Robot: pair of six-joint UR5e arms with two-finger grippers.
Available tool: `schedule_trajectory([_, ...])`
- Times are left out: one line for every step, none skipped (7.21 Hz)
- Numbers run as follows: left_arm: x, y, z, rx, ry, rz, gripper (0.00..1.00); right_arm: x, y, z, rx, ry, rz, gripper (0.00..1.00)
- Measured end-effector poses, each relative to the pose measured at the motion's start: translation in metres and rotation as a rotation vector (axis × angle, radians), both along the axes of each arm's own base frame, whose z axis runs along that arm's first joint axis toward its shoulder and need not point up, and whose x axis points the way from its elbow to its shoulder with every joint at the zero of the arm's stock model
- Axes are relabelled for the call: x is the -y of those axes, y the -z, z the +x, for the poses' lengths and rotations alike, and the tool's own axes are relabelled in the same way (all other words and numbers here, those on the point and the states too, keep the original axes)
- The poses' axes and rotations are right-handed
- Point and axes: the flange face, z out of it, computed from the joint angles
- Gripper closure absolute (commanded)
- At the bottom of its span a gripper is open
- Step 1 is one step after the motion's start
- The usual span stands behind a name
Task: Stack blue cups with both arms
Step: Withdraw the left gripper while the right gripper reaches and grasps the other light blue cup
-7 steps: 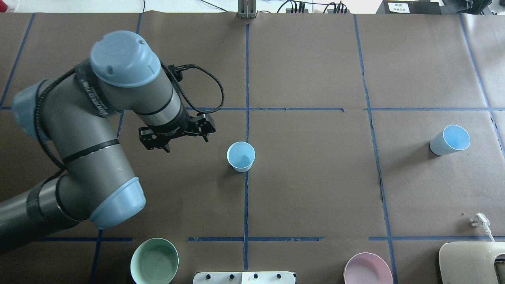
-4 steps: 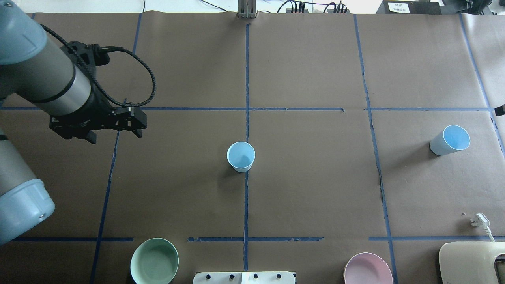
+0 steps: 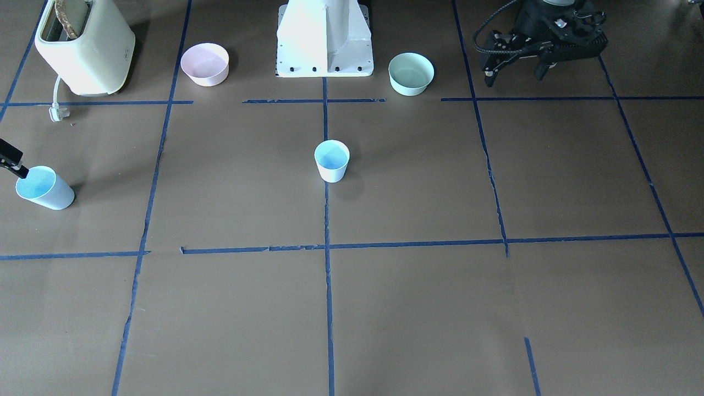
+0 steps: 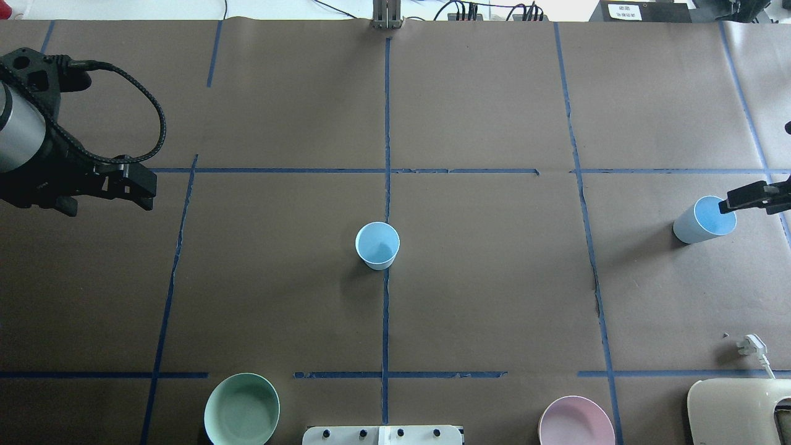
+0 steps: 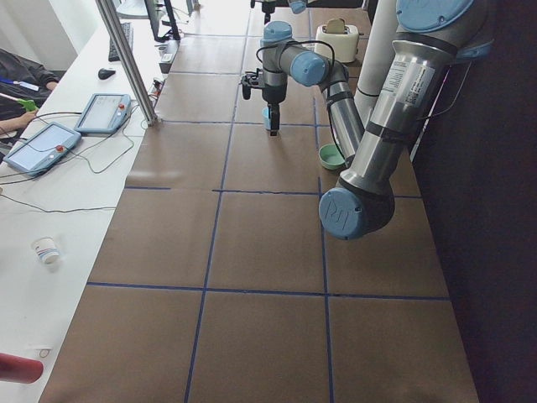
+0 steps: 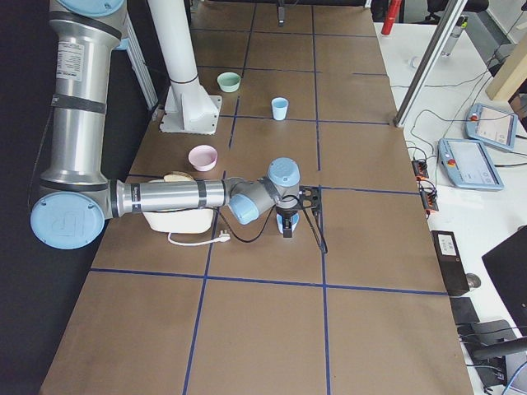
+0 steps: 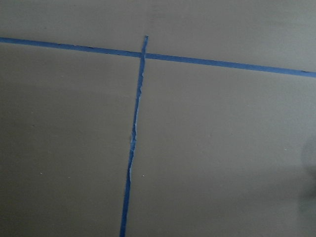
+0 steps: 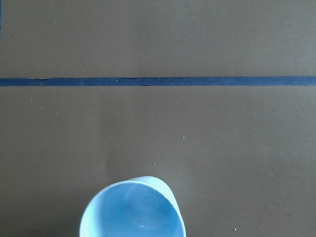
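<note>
The left gripper [image 4: 108, 207] hangs over the bench's left edge with its jaws wide apart, holding nothing. The right gripper [image 4: 751, 198] shows at the right edge. Its tip overlaps the rim of a cup [image 4: 695, 230] there; it is wide open. The other cup [image 4: 377, 245] stands upright at the bench's centre.

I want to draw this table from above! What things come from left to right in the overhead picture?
Black two-finger left hand, mint-green round bowl, pale blue plastic cup in the middle, pink round bowl, second pale blue plastic cup.
</note>
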Motion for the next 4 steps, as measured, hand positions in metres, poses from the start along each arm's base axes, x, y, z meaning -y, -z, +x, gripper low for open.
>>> schedule_trajectory([-0.001, 0.001, -0.003, -0.002, 0.000, 0.004, 0.00, 0.000, -0.008, -0.007, -0.009, 0.008, -0.013, 0.01])
schedule_trajectory([-0.002, 0.001, -0.004, -0.003, 0.000, 0.006, 0.00, 0.001, -0.014, -0.012, -0.015, 0.016, -0.023, 0.11])
schedule_trajectory([-0.003, 0.001, -0.005, -0.004, 0.001, 0.008, 0.00, 0.003, -0.018, -0.017, -0.018, 0.023, -0.028, 0.39])
schedule_trajectory([-0.004, 0.001, -0.006, -0.005, 0.001, 0.009, 0.00, 0.004, -0.020, -0.021, -0.020, 0.030, -0.031, 0.73])
